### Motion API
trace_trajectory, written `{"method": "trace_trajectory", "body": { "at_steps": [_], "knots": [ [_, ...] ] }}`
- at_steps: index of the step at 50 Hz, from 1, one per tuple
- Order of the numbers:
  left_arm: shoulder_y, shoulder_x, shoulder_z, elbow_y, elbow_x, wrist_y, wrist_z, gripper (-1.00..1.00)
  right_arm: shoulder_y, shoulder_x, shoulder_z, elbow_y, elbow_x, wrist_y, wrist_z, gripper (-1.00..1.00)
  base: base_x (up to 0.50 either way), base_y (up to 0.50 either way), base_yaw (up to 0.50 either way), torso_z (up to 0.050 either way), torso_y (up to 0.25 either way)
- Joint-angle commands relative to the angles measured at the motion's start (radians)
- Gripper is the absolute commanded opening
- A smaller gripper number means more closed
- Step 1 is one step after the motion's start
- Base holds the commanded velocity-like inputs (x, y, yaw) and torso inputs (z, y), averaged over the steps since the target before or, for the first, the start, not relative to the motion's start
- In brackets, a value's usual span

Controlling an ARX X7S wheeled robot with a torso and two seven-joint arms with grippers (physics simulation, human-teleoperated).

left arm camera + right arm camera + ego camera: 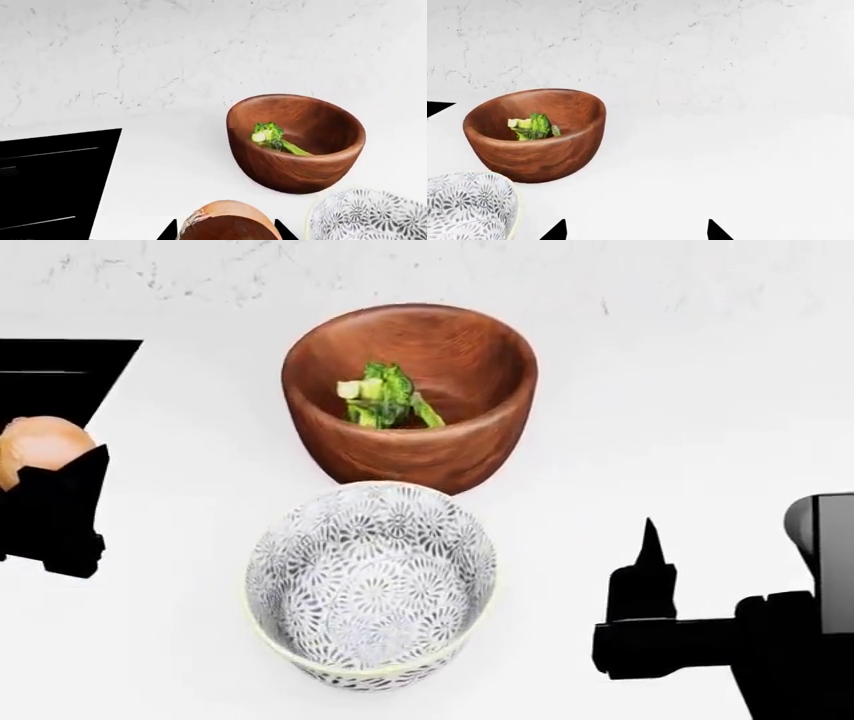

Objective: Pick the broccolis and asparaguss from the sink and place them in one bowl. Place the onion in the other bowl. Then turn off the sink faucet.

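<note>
Head view shows the left gripper (60, 480) with its jaws holding the onion (40, 450), left of the white bowl (371, 585). Greens (384, 397) sit in the wooden bowl (410, 390). The right gripper (650, 570) has wide, empty jaws above the worktop (667, 390).

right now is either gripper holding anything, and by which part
The left gripper holds the onion, its fingers closed on the round sides, lower half hidden. The right gripper is open and empty.
</note>
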Motion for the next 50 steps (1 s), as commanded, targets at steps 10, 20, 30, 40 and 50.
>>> {"method": "trace_trajectory", "body": {
  "at_steps": [10,20,30,40,50],
  "knots": [
    [0.008,-0.011,0.008,-0.001,-0.014,0.026,-0.014,-1.00,0.000,-0.008,-0.016,0.011,-0.001,-0.002,-0.005,1.00,0.49,-0.21,0.00,0.000,0.002],
    [-0.001,-0.017,0.026,-0.010,-0.006,0.041,-0.007,-1.00,0.009,-0.009,-0.032,0.012,-0.007,0.002,-0.013,1.00,0.49,-0.20,0.00,0.000,0.001],
    [-0.004,-0.022,0.035,-0.016,-0.004,0.054,-0.004,-1.00,0.025,-0.005,-0.035,0.017,0.010,0.012,0.002,1.00,0.25,0.01,0.00,0.000,0.002],
    [-0.096,-0.035,0.018,-0.001,-0.217,-0.053,-0.040,-1.00,0.002,-0.004,-0.031,0.022,0.019,0.006,0.000,1.00,0.00,0.00,0.00,0.000,0.000],
    [-0.162,-0.091,0.065,-0.006,-0.653,-0.089,-0.208,-1.00,0.009,-0.012,-0.045,0.033,0.019,0.008,-0.002,1.00,0.00,0.00,0.00,0.000,0.001]
  ]
}}
